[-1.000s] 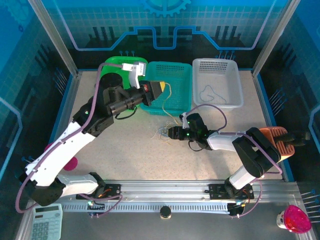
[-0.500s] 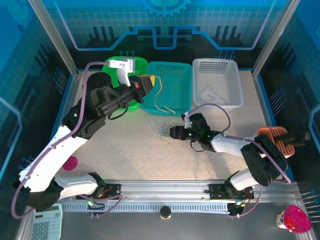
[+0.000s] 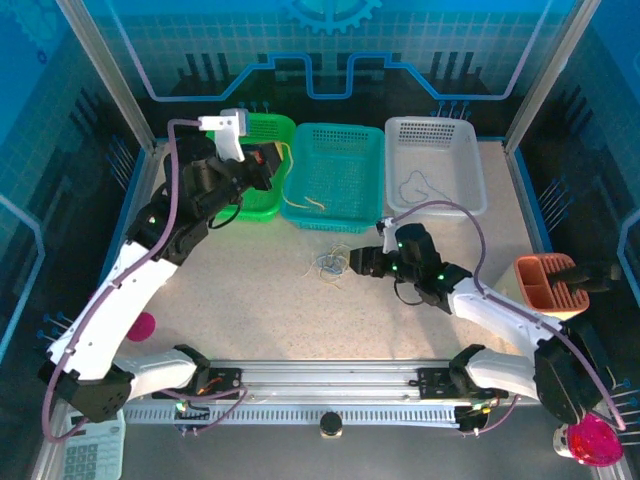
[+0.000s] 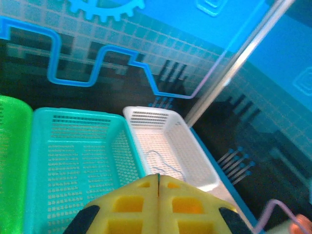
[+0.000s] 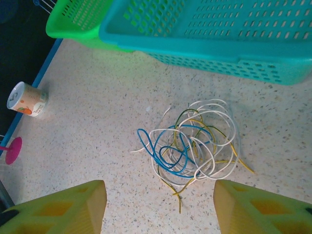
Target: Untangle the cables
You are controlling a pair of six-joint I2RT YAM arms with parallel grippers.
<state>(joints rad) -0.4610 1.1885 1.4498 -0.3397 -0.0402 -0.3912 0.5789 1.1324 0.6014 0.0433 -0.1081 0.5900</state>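
Cables lie in a loose tangle of white, blue and yellow strands on the table, just in front of the teal basket, where they lay a second ago. The right gripper hangs low beside them, its fingers spread and the tangle just ahead of their tips, untouched. It has backed off slightly to the right. The left gripper, fingers pressed together, appears to pinch a yellow wire whose loose end trails into the teal basket. It has swung left, from above the teal basket to above the green basket. One blue wire stays in the white basket.
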